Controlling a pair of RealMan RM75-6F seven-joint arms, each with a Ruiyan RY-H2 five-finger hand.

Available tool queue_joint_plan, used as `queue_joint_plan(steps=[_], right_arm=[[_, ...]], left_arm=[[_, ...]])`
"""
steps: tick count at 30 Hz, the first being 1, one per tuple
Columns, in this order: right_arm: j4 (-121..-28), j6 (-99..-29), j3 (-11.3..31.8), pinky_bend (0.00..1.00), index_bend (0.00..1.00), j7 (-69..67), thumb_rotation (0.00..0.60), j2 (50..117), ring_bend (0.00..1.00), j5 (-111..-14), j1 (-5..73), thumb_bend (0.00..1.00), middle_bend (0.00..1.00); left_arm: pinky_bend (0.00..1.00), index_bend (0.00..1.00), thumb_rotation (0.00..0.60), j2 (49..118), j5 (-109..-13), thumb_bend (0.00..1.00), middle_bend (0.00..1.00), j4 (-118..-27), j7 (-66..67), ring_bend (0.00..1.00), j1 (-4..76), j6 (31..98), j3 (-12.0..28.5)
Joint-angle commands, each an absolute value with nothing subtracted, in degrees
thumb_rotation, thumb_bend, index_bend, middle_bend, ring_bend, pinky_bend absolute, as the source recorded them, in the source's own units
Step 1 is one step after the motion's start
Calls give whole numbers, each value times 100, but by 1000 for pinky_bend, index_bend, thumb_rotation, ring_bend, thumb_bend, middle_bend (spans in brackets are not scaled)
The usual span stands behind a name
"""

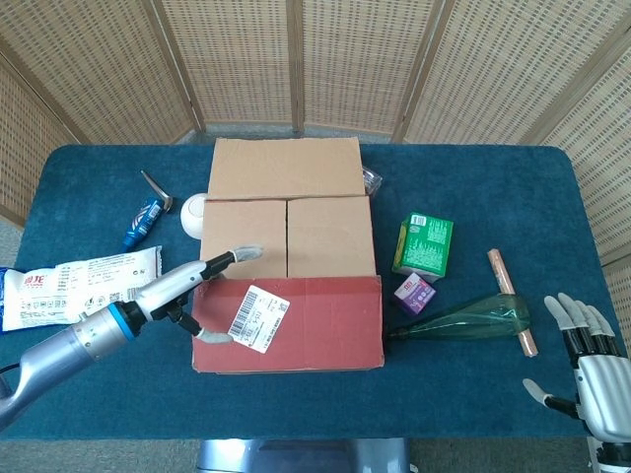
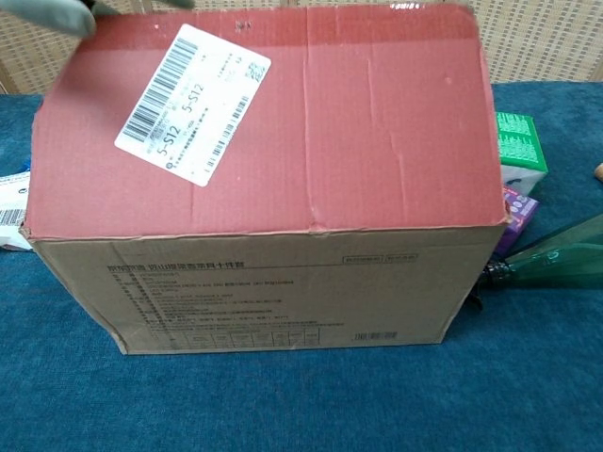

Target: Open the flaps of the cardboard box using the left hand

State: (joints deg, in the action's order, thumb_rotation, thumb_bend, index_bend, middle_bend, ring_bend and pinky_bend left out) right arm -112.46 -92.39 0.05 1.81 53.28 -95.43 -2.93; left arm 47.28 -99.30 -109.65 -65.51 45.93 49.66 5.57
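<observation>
The cardboard box stands mid-table. Its far flap is folded back and the two brown inner flaps lie flat. The red near flap, with a white barcode label, is tilted up; in the chest view this flap rises steeply above the box's front wall. My left hand lifts the flap's left edge, fingers reaching behind it over the inner flap and thumb on the red outer face. One grey fingertip shows at the chest view's top left. My right hand is open and empty at the table's near right corner.
Right of the box lie a green bottle, a green carton, a small purple box and a copper tube. Left of it lie a white packet, a blue tube, a white round object and a metal tool.
</observation>
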Motion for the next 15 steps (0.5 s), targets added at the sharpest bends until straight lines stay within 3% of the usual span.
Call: queue_joint_plan(steps=[1, 15], right_arm=[[-11247, -9235, 1, 0, 0, 185, 600, 5326, 0, -9550, -292, 0, 0], [-11234, -9225, 1, 0, 0, 180, 600, 5318, 0, -9559, -287, 0, 0]], left_arm=[[432, 22, 600, 4398, -10463, 0, 0, -10995, -7471, 85, 4604, 5517, 363], [480, 19, 600, 4204, -11495, 0, 0, -11037, -9084, 95, 4842, 6567, -59]])
